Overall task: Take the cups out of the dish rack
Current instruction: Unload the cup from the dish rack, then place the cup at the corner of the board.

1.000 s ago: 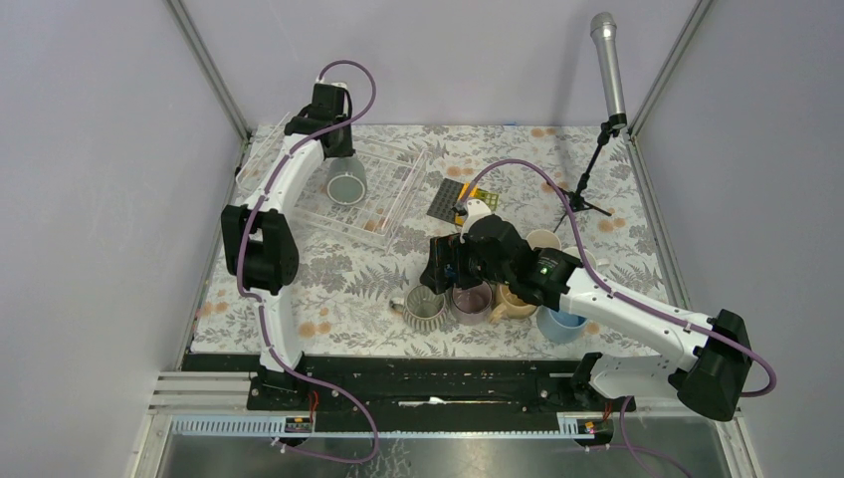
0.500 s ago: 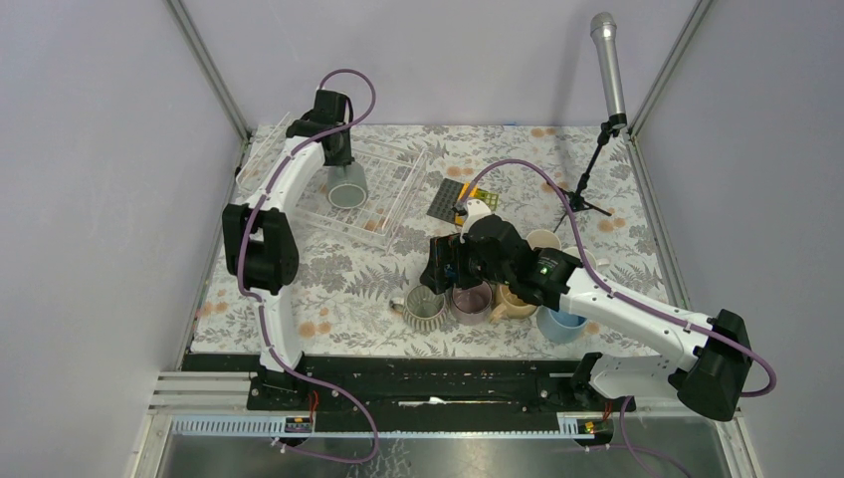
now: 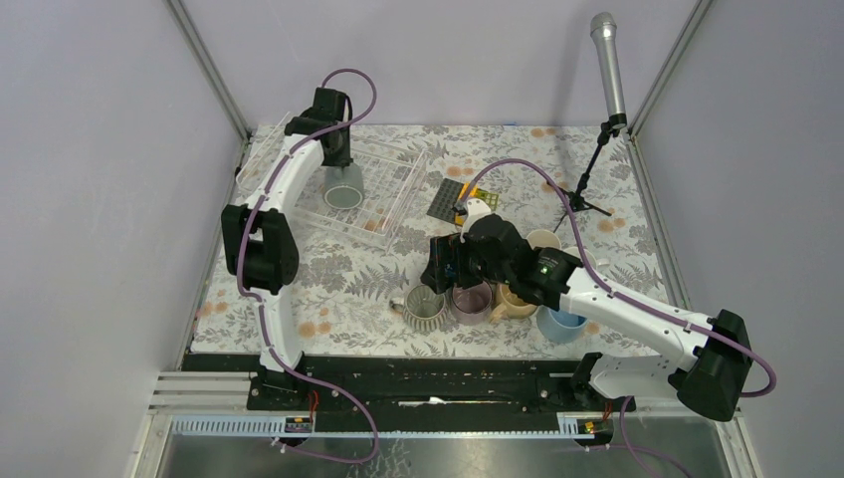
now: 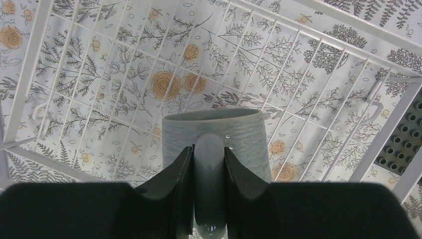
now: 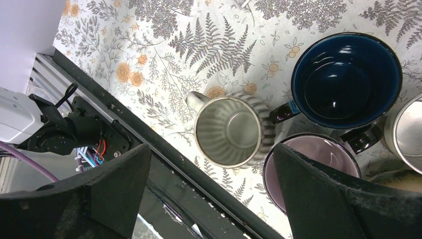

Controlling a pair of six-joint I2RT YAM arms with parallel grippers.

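Floral cloth (image 3: 338, 281), rack (image 3: 396, 195), grey mug (image 4: 214, 133) handle in left claw (image 4: 209, 152)

grey mug (image 4: 239, 137) over wire rack (image 3: 396, 195), other mugs (image 3: 426, 305) clustered apart

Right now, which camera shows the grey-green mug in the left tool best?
The left wrist view: the grey-green mug fills the centre, the left tool shut on its handle over the dish rack. The top view shows it small, partly under the arm. The right wrist view misses it.

Lab cell, plain grey walls (image 3: 90, 199), stand microphone (image 3: 605, 62)
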